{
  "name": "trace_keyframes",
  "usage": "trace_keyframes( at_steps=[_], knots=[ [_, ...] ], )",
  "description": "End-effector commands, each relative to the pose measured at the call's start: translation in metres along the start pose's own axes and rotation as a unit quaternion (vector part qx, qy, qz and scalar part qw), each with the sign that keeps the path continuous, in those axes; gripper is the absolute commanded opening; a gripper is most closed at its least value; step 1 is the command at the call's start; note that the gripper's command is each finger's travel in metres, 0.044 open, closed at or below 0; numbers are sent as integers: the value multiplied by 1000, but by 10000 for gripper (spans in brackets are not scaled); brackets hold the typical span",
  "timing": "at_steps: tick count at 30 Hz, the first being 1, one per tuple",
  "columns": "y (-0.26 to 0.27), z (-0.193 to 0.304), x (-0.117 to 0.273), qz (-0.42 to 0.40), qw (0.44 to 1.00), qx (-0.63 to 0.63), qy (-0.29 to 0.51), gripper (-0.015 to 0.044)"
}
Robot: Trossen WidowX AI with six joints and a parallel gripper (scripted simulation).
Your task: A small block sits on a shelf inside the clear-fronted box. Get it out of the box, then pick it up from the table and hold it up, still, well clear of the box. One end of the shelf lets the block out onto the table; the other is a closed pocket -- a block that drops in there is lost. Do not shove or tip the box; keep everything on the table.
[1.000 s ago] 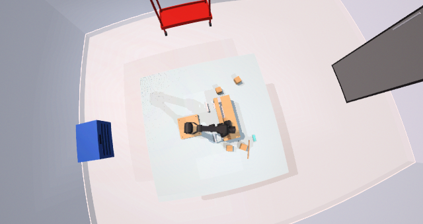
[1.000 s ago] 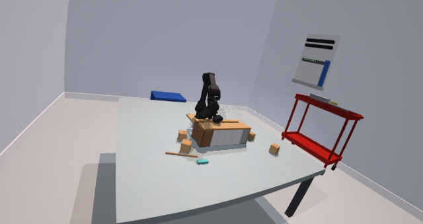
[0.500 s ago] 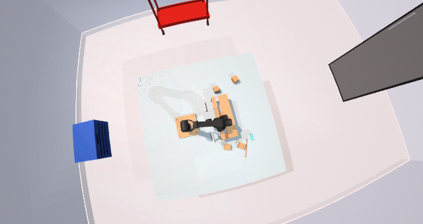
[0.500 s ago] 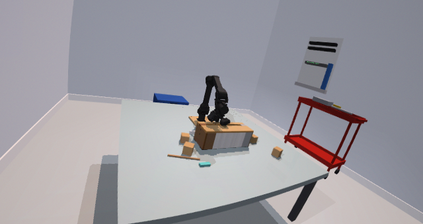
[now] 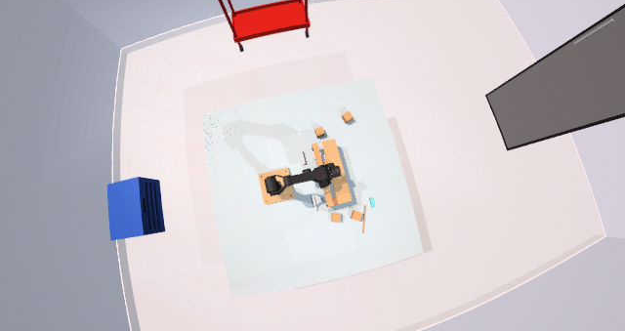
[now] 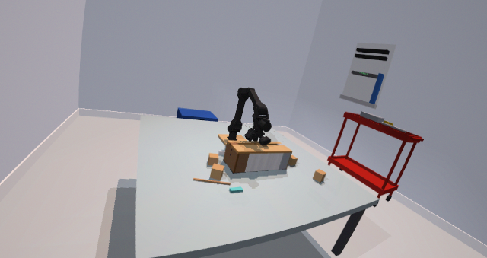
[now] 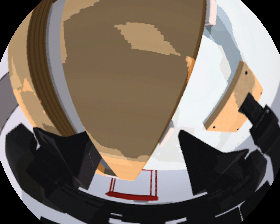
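Note:
The wooden box (image 5: 331,146) (image 6: 234,160) (image 7: 126,85) stands upright on the table (image 5: 273,253) (image 6: 171,220). A pale grey panel (image 6: 266,162) fills most of its side facing the exterior camera. No block can be made out inside the box; the arm and the box's top hide much of the interior. My gripper (image 5: 334,170) (image 6: 258,138) (image 7: 147,129) is open and empty, low over the middle of the box top. In the wrist view the box top spreads between and beyond the fingers; whether they touch it cannot be told.
Wooden cubes (image 5: 319,132) (image 5: 348,117) (image 5: 336,218) (image 5: 356,216) lie off both ends of the box. A thin stick (image 5: 363,219) (image 6: 211,181) and a teal piece (image 5: 372,202) (image 6: 236,189) lie beyond it. Small pale pieces (image 5: 304,158) (image 5: 314,202) stand between box and arm base.

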State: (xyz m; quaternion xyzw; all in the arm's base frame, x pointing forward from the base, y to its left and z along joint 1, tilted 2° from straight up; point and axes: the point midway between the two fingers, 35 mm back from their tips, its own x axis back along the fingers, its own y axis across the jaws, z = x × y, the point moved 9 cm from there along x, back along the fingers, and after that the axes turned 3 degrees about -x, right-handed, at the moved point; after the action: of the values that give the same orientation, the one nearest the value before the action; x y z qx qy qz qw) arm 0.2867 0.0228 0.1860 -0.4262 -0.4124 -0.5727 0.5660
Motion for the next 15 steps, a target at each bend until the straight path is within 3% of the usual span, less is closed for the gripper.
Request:
trace_keyframes(
  at_steps=[1,15],
  knots=[
    [-1,10,-4,-1,1000,0,3,400],
    [-2,46,-16,-1,1000,0,5,400]
  ],
)
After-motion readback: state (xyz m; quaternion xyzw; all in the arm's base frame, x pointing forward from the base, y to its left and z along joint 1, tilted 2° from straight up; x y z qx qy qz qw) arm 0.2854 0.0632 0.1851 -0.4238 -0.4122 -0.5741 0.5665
